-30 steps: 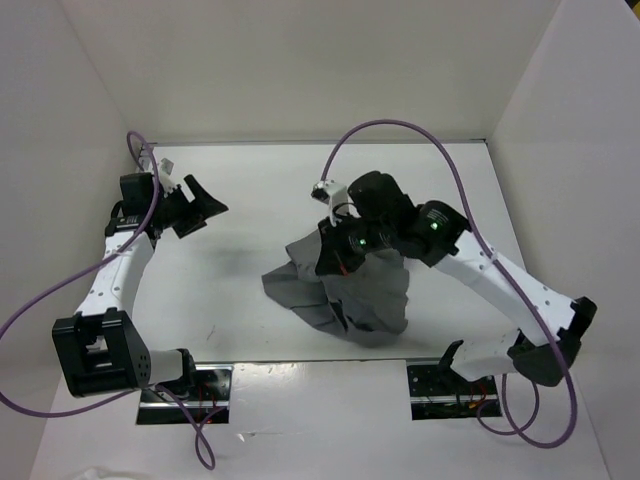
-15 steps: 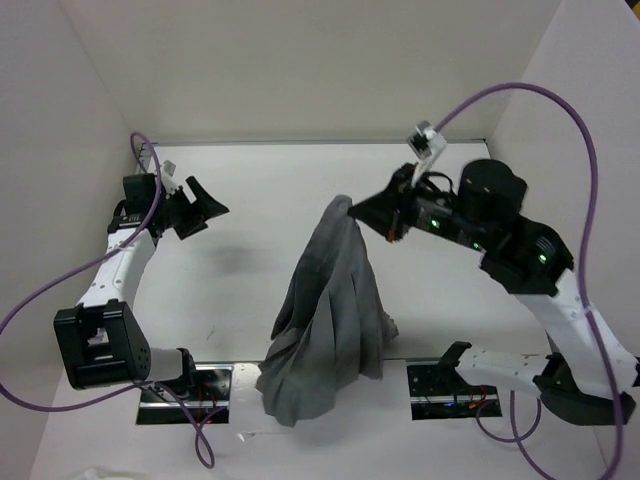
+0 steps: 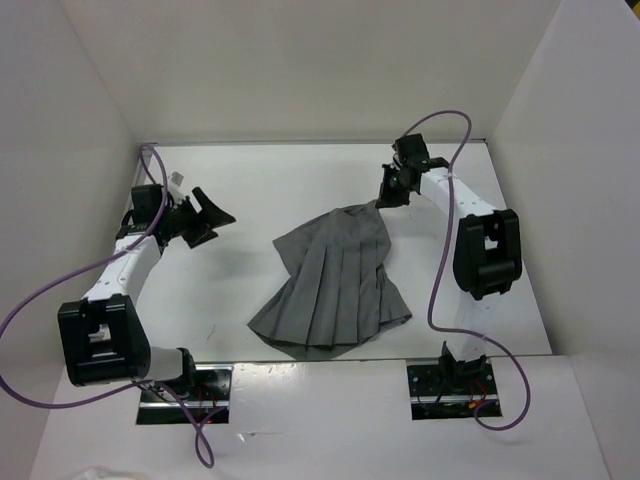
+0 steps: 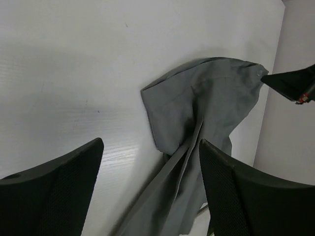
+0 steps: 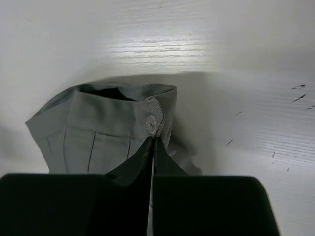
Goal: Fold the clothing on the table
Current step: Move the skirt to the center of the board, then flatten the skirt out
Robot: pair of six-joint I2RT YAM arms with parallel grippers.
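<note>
White table (image 3: 250, 180) inside white walls (image 3: 300, 70) is carrying one garment only. The skirt (image 3: 330, 290) is lying on it as an opened fan, pleats running from the waistband (image 3: 355, 213) at its far right corner down to the hem (image 3: 300, 345) near the arm bases.

The right gripper (image 3: 383, 200) is sitting at the skirt's far right corner, jaws pressed together on the waistband. The right wrist view is showing the tips pinching just below the button (image 5: 152, 125). The left gripper (image 3: 212, 208) is hovering well left of the skirt, fingers spread wide, holding nothing and touching no cloth.

What is changing: a second ago the skirt was a crumpled heap under the right arm. Half a second ago it was hanging in the air from that same pinch, draping down over the near edge. Now it is laid flat and mostly spread, with the right arm stretched out beyond the skirt's far corner. The left arm is hardly moving across all three views; its jaws are only a touch narrower.

Judgement: this is looking like a lift-and-lay to flatten the skirt before folding, so no fold is in yet. The left edge is lying slightly rumpled. Next move is probably needing the left gripper on the skirt's left corner.
</note>
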